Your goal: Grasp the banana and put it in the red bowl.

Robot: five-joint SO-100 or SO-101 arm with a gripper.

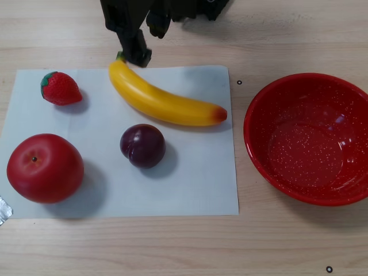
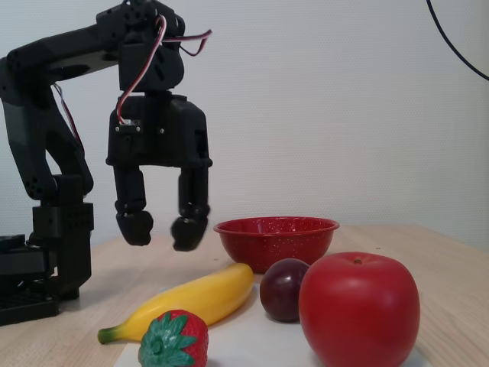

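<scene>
Other view: the banana [image 1: 164, 100] lies diagonally on the white paper sheet [image 1: 190, 184], green stem under the gripper [image 1: 146, 43] at the top edge — orange end pointing at the red bowl [image 1: 270, 167], which sits off the sheet on bare wood, well apart. Plum [image 1: 142, 145] just below the banana.

Fixed view: gripper [image 2: 162, 227] hangs above the banana [image 2: 191, 302], fingers parted, empty — arm arched overhead. Red bowl [image 2: 275, 241] behind; apple [image 2: 359, 310] and strawberry [image 2: 174, 340] crowd the front.
</scene>
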